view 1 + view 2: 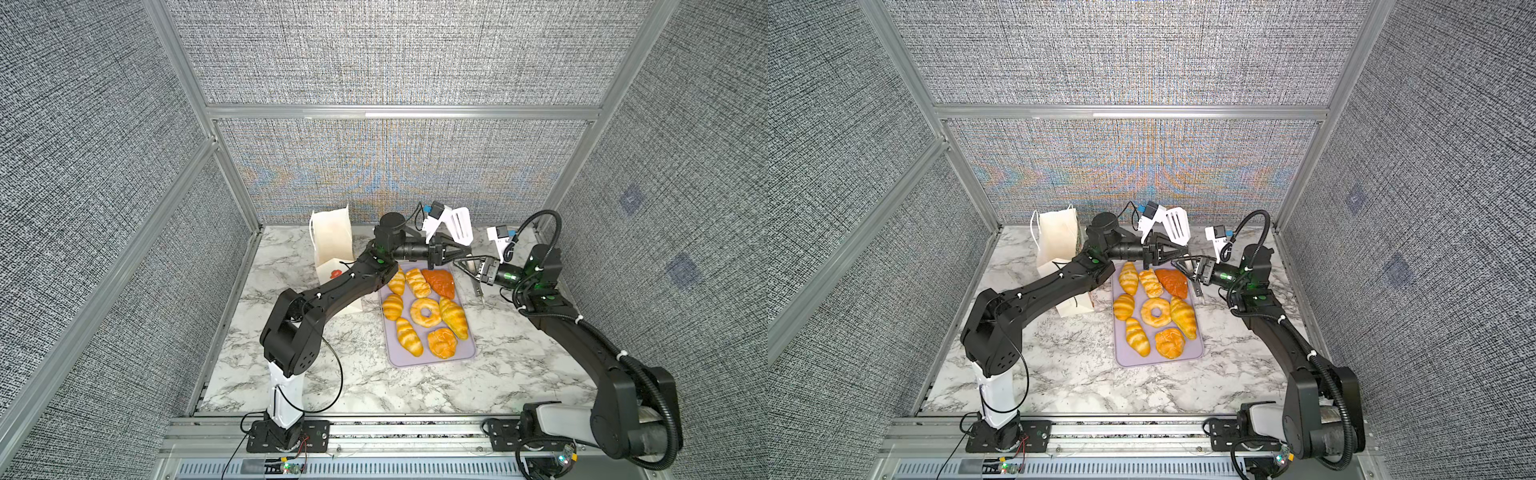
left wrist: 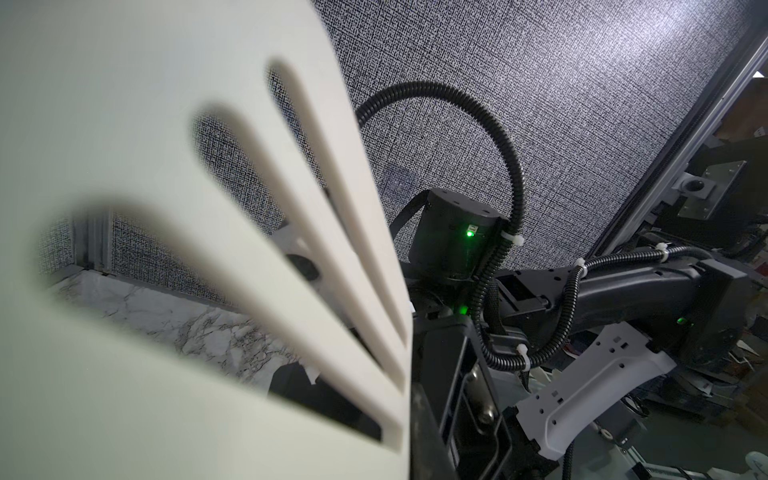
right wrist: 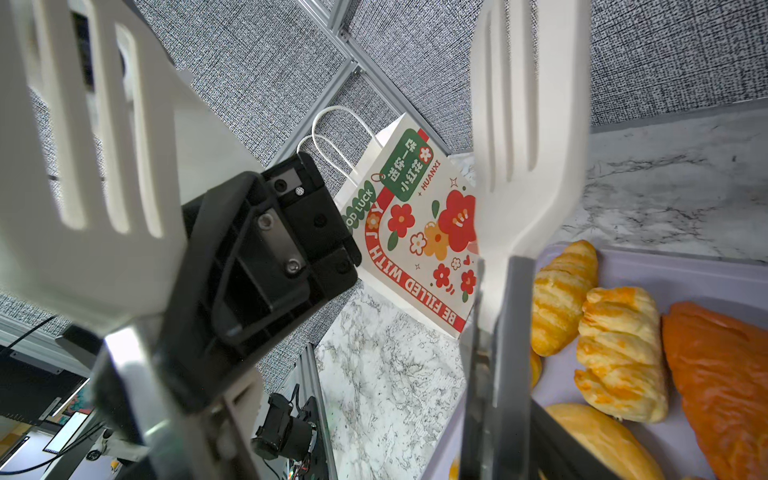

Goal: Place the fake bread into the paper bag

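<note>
Robotics laboratory test cell. Indicators: aluminium profile frame (image 1: 399, 112) holding grey woven wall panels (image 1: 395, 54), marble-pattern tabletop (image 1: 353, 382), black mounting plates (image 1: 316, 435) bolted to a slotted base rail (image 1: 415, 432), exposed wiring (image 1: 305, 446), a lit screen (image 3: 68, 430) beyond the enclosure

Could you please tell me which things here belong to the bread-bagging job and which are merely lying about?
For the job:
fake bread, eight pieces on the lavender tray
paper bag, standing left of the tray
white slotted tongs, apparently the tool, raised at the tray's far end

Merely there:
lavender tray, only carrying the bread
marbled tabletop
</note>
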### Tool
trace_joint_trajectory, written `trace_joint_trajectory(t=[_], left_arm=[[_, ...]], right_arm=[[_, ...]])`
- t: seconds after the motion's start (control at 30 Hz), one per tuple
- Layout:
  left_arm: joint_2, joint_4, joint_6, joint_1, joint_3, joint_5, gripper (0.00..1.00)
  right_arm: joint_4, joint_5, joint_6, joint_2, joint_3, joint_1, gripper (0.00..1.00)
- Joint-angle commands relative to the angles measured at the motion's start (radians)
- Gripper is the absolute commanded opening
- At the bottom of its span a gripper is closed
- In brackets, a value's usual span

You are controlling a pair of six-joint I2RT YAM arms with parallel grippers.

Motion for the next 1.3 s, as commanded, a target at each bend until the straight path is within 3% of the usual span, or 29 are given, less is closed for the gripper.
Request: trace_joint_trajectory(t=[0.0, 0.6, 0.87, 1.1, 1.27], left_arm=[[0.004, 0.102, -0.025, -0.005, -0.002, 0.021, 0.06], [0.019, 0.213, -0.110, -0.014, -0.030, 0.019, 0.06], [0.015, 0.214, -0.108, -0.013, -0.044, 0.008, 0.13], [0.011, 0.221, -0.110, -0.007, -0.061, -0.009, 0.27], [-0.002, 0.217, -0.111, 0.006, -0.083, -0.032, 0.44]], right_arm=[[0.048, 0.008, 0.024, 0.004, 0.007, 0.002, 0.85], [0.037, 0.009, 0.014, 0.001, 0.012, 0.002, 0.74], [-0.153, 0.035, -0.105, -0.020, 0.032, -0.003, 0.66], [-0.233, 0.045, -0.153, -0.047, 0.031, -0.024, 0.64], [-0.325, 0.065, -0.211, -0.063, 0.043, -0.033, 0.64]])
